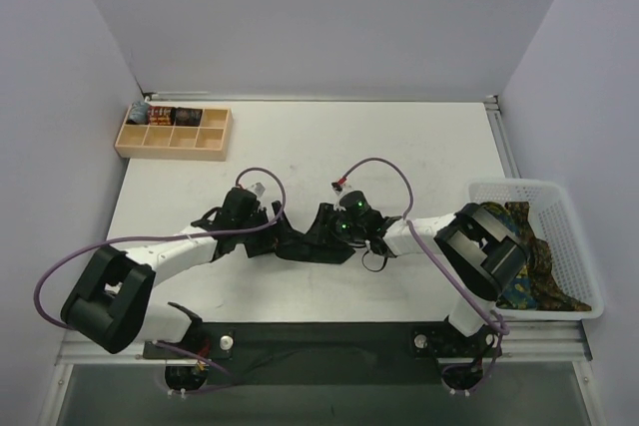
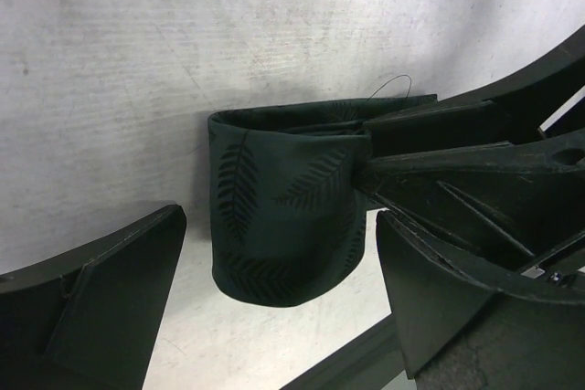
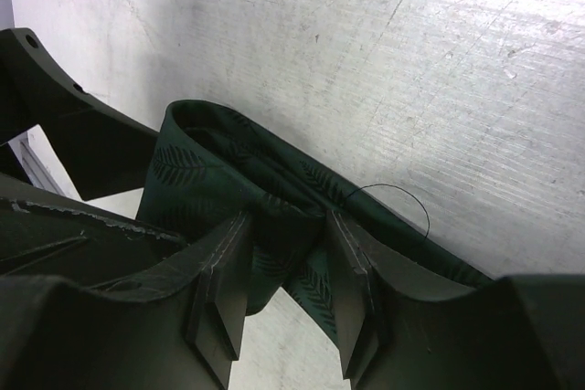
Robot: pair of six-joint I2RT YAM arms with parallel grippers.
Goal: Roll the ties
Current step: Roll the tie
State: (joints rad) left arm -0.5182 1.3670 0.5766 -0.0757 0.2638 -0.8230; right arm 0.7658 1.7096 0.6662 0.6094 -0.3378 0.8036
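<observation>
A dark green tie [image 1: 303, 243] with a faint fern print lies mid-table, folded into a short standing loop [image 2: 274, 216]. My left gripper [image 2: 274, 317] is open, one finger on each side of the loop and apart from it. My right gripper [image 3: 288, 262] is partly open around a fold of the green tie [image 3: 210, 171]; its fingers [image 2: 439, 162] enter the left wrist view from the right and stand loosely around the loop's edge. A loose thread curls off the fabric. The two grippers meet tip to tip in the top view, left [image 1: 275, 233], right [image 1: 334, 231]. Patterned ties [image 1: 534, 256] lie heaped in a basket.
A white mesh basket [image 1: 519, 187] stands at the right table edge. A wooden divided tray [image 1: 172, 142] with small rolled items in its back row sits at the far left. Purple cables [image 1: 384, 162] arc over both arms.
</observation>
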